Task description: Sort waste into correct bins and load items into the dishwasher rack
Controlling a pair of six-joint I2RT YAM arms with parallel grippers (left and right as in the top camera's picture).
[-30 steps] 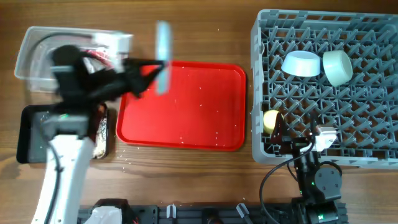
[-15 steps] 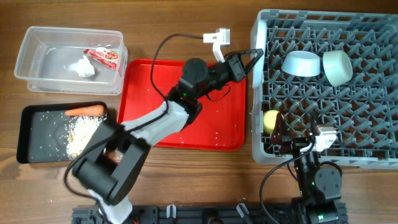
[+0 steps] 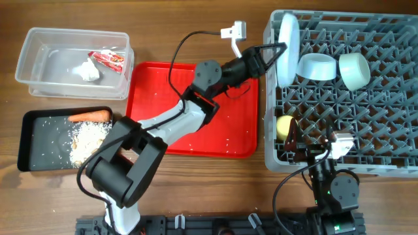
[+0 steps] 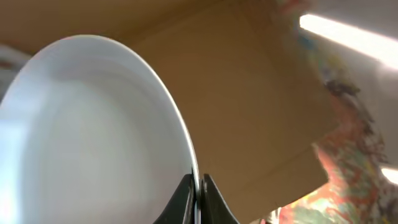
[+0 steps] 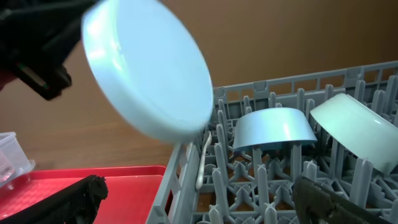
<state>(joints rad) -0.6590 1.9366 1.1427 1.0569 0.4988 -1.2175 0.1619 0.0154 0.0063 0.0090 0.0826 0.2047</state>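
Observation:
My left gripper (image 3: 275, 53) is shut on the rim of the round white plate (image 3: 287, 47) and holds it on edge over the left side of the grey dishwasher rack (image 3: 269, 98). In the left wrist view the fingers (image 4: 198, 193) pinch the plate (image 4: 93, 137). The plate also shows in the right wrist view (image 5: 146, 71). The light blue bowl (image 3: 317, 66), pale green bowl (image 3: 354, 70) and yellow cup (image 3: 285, 126) sit in the rack. A white spoon (image 5: 204, 158) lies in it too. My right gripper (image 3: 313, 140) is open and empty at the rack's front edge.
The red tray (image 3: 196, 124) lies left of the rack. The clear tub (image 3: 39, 65) holds the wrapper (image 3: 110, 60) and tissue (image 3: 87, 70). The black tray (image 3: 29, 140) holds the carrot (image 3: 89, 117) and crumbs (image 3: 88, 137).
My left arm has swung from the tub side rightward across the red tray with the plate, which now stands on edge over the rack. The right arm has not moved.

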